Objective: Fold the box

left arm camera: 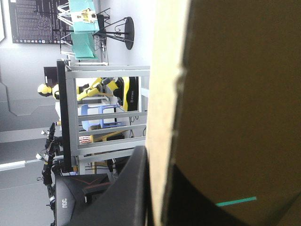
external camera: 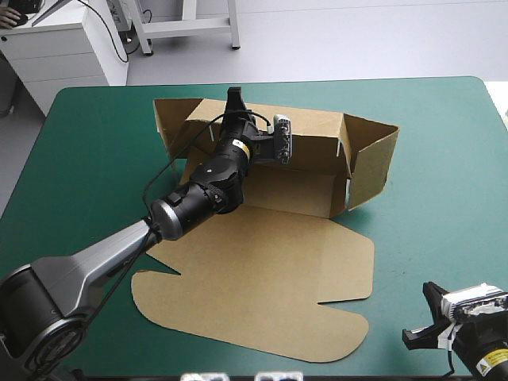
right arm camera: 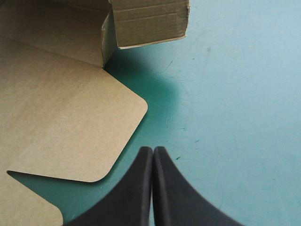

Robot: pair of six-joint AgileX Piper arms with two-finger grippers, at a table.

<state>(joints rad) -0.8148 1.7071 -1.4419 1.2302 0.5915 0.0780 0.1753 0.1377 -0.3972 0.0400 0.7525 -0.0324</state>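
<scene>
left jaws pinch the back wall point(external camera: 313, 127) of the box point(external camera: 278, 198) at 12 o'clock; box sits centre of the worktop point(external camera: 444, 159), lid point(external camera: 262, 286) flat toward 6. right jaws pressed together, idle at 5. best bet: fold that wall inward along its crease, slow and square.

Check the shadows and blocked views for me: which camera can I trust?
High view: even light, only a soft shadow under the left arm on the box; trust it. Left wrist view: shaded board in the left hand hides most of the table. Right wrist view: the raised wall's shadow darkens the teal-green cover ahead of the right hand.
</scene>
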